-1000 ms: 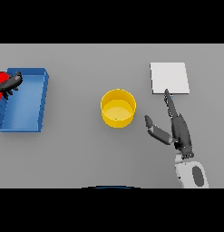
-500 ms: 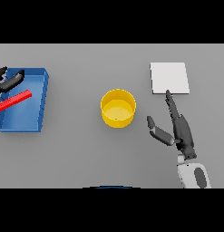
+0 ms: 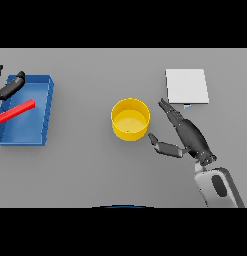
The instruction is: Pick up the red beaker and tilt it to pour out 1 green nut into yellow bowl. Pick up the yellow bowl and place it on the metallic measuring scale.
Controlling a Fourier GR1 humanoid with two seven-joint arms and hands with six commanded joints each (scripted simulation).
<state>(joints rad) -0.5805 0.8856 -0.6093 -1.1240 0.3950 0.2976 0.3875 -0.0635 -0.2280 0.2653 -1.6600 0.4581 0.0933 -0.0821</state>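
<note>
Fingers (image 3: 171, 112) of the right hand (image 3: 191, 136) are spreading apart beside the yellow bowl (image 3: 130, 119); left hand (image 3: 9, 87) fingers are lying relaxed above the red beaker (image 3: 15, 111).

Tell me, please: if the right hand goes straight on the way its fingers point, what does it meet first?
Probably nothing: the right hand points between the yellow bowl and the white scale.

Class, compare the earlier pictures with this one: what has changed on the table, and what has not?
The left robot hand let go of the red beaker, which now lies in the blue tray; the hand drew back leftward. The right robot hand, yellow bowl and scale stayed put.
</note>
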